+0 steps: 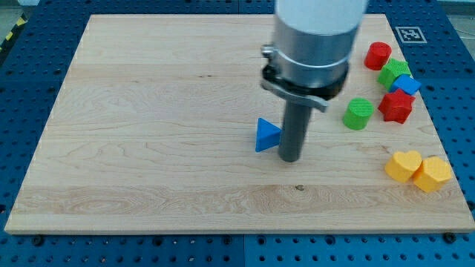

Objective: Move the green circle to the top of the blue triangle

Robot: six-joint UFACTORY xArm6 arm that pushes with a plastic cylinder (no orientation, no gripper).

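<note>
The blue triangle (266,135) lies near the middle of the wooden board (148,111). The green circle (358,113) sits to its right, toward the view's right edge. My tip (289,159) rests on the board just right of the blue triangle, close to or touching its right corner. The green circle is well to the right of my tip and slightly higher in the view.
A cluster at the right edge holds a red cylinder (377,55), a green star-like block (394,72), a small blue block (407,84) and a red star-like block (395,106). A yellow heart (403,165) and a yellow hexagon (433,173) lie at lower right.
</note>
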